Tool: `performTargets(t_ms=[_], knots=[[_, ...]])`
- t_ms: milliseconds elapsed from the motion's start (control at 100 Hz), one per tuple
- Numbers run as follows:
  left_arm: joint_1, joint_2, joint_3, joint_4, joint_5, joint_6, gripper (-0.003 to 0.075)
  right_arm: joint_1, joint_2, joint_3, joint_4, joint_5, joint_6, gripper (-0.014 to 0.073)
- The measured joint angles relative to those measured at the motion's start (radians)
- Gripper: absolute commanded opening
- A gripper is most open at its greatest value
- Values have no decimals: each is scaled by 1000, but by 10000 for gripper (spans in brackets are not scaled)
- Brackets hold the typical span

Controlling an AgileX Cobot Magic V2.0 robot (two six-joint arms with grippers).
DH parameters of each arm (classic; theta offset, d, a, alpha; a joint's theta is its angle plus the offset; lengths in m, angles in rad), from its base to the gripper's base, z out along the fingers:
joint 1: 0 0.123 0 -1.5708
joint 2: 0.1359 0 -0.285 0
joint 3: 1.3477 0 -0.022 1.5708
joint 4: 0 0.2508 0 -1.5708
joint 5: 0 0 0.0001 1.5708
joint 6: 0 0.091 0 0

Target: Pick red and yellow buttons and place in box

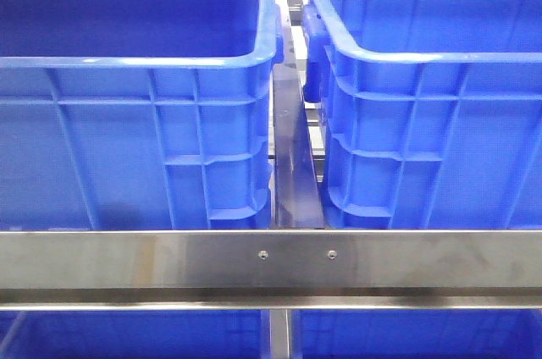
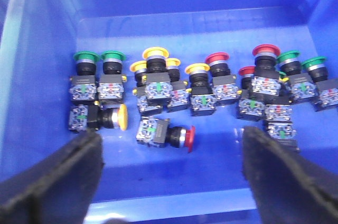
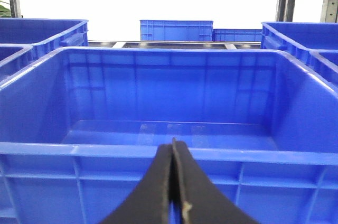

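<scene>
We see left gripper spread wide, empty, above bin floor strewn with buttons. Green pair farthest left, yellow button on its side beside it. Yellow cluster mid-row; red button toppled, between pads. More reds and greens beyond. Right gripper pressed closed, empty, before empty box. Front view: two bins, rail.

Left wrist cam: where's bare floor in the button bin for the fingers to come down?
Free: the strip of bin floor between the far wall and the button row, and the near floor around the tipped red button. Crowded: the upright row from green buttons to the red and green cluster.
</scene>
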Motion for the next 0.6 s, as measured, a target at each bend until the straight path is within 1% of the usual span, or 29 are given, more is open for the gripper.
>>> performTargets(t_ms=[170,260,500,600], knots=[[0,44,-21,-58,7,42,546,0,0,0,0,0,0,-68],[-23,97,-38,-77,7,57,546,0,0,0,0,0,0,-68],[-181,309,-134,-81,7,67,546,0,0,0,0,0,0,-68],[-226,411,-197,-81,-3,67,546,0,0,0,0,0,0,-68]])
